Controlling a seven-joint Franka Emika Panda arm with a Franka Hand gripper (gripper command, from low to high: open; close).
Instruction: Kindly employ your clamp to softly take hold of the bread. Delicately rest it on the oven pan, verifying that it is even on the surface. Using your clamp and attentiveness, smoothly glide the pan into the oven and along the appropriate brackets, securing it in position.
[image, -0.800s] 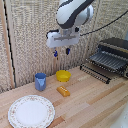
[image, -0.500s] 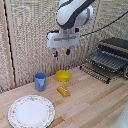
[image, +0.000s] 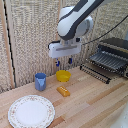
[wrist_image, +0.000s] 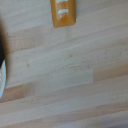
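On my wooden table (image: 95, 102) I see a round yellow bowl (image: 63, 75), and just beside it, toward the exterior view's left, a blue cup (image: 40, 81) standing upright. Nearer the camera lies a white floral-rimmed plate (image: 31, 111). A woven screen (image: 30, 40) backs it all.

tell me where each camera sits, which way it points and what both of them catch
Exterior view: off the arm, facing the wooden table from the side; shows the arm and the clamp hanging open above the yellow bowl, with the oven at this view's right.
Wrist view: on the wrist, looking straight down at the tabletop; none of the robot shows.
Shared: the bread and the table.
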